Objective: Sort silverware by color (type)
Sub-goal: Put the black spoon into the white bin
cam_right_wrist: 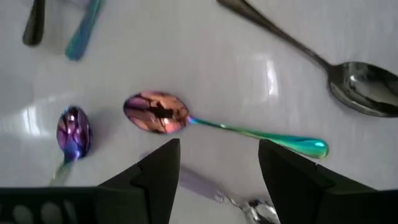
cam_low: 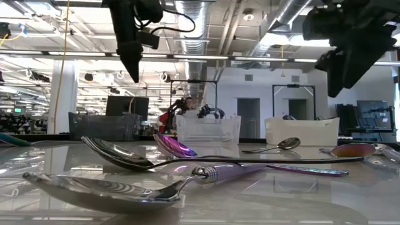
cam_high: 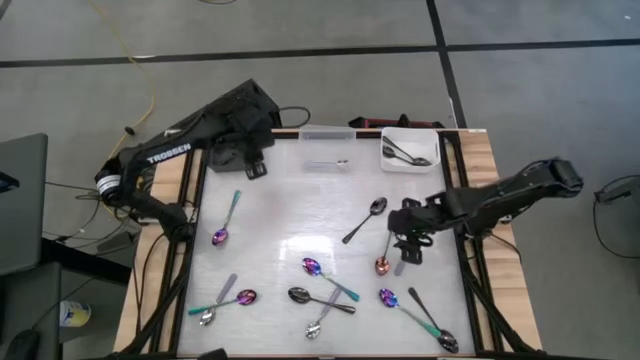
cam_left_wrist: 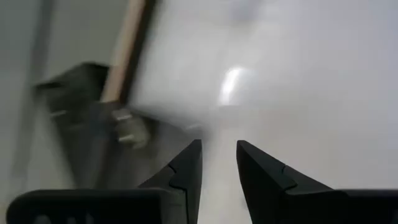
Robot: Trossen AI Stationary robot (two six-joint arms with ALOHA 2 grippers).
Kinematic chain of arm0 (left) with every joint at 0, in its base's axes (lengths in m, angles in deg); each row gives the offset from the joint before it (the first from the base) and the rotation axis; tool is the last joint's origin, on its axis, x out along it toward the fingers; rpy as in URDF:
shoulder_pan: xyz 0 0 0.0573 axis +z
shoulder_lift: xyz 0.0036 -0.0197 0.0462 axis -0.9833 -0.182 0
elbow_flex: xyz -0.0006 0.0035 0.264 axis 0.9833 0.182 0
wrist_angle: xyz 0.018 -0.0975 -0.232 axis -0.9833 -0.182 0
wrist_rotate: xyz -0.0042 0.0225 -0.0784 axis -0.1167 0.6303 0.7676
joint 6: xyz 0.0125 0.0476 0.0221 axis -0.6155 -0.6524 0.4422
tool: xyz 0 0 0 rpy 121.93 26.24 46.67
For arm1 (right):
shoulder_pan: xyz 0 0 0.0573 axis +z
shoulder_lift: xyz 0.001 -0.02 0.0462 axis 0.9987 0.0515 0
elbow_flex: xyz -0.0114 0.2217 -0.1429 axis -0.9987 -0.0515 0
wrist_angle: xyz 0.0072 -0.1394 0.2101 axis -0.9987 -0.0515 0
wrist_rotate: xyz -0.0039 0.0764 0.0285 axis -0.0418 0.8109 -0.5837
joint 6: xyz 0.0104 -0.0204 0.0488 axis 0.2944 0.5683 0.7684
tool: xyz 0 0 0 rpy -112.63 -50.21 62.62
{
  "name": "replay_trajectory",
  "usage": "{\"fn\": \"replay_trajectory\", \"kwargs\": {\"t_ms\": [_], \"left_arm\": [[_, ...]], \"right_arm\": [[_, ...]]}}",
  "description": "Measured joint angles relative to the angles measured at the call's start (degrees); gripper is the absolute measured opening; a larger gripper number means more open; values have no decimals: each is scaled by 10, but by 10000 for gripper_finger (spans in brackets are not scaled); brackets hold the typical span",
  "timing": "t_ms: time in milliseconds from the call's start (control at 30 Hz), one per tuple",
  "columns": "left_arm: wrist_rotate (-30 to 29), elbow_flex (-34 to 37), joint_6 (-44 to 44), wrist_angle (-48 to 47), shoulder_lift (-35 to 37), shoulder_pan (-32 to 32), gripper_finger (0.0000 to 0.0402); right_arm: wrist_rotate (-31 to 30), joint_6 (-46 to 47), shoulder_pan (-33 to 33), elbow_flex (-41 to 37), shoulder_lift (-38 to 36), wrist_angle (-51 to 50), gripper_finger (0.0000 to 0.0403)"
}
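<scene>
**Two tools above a scatter of spoons**

The right tool (cam_high: pixel 407 243) hangs over the right side of the desk (cam_high: pixel 280 205), its fingers (cam_right_wrist: pixel 283 171) spread wide with nothing between them. Straight below it in the right wrist view lies a spoon with a coppery iridescent bowl and a teal-green handle (cam_right_wrist: pixel 186 119); a dark spoon (cam_right_wrist: pixel 348 81) lies beyond it, and a purple-blue bowl (cam_right_wrist: pixel 74 132) sits off to one side, its handle cut off at the frame edge.

The left tool (cam_high: pixel 250 160) is at the desk's far left corner, near the dark bin (cam_high: pixel 232 150), which the arm largely hides from above. Its fingers (cam_left_wrist: pixel 261 168) stand a narrow gap apart and hold nothing. That wrist view is smeared, so the bin's contents cannot be made out.

The silverware lies spread over the near and middle desk: a teal-handled spoon with a purple bowl (cam_high: pixel 226 220) on the left, a crossed pair (cam_high: pixel 225 300) at the near left, a silver, a dark and an iridescent spoon tangled near the middle (cam_high: pixel 322 290), and two more at the near right (cam_high: pixel 420 312).

At the far edge, the clear bin (cam_high: pixel 328 134) is hard to read from above; one silver spoon (cam_high: pixel 328 163) lies on the desk just in front of it. The white bin (cam_high: pixel 408 150) holds dark spoons (cam_high: pixel 405 153).
</scene>
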Motion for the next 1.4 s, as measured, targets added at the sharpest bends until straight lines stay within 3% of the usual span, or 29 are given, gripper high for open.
{"fn": "replay_trajectory", "kwargs": {"t_ms": [67,233,433,767,867,1033,1200,1400], "left_arm": [[-10,3,-18,6,-1,18,87],[65,68,-45,83,-3,113,87],[78,135,-46,127,-3,191,110],[30,173,-36,174,-44,225,189],[55,173,-29,182,-81,226,191],[22,173,-12,177,-140,220,192],[-3,172,-7,185,-170,220,192],[27,171,-12,186,-175,221,178]], "right_arm": [[-10,13,11,-16,-18,25,240],[-32,8,39,-38,-37,62,240],[-63,-80,54,-45,-37,63,240],[-73,-251,-13,-45,-42,68,240],[-61,-306,-38,-45,-42,53,240],[-40,-390,-92,-45,-42,49,240],[17,-384,-149,-39,-42,41,240],[62,-376,-182,-39,-42,18,240]]}}
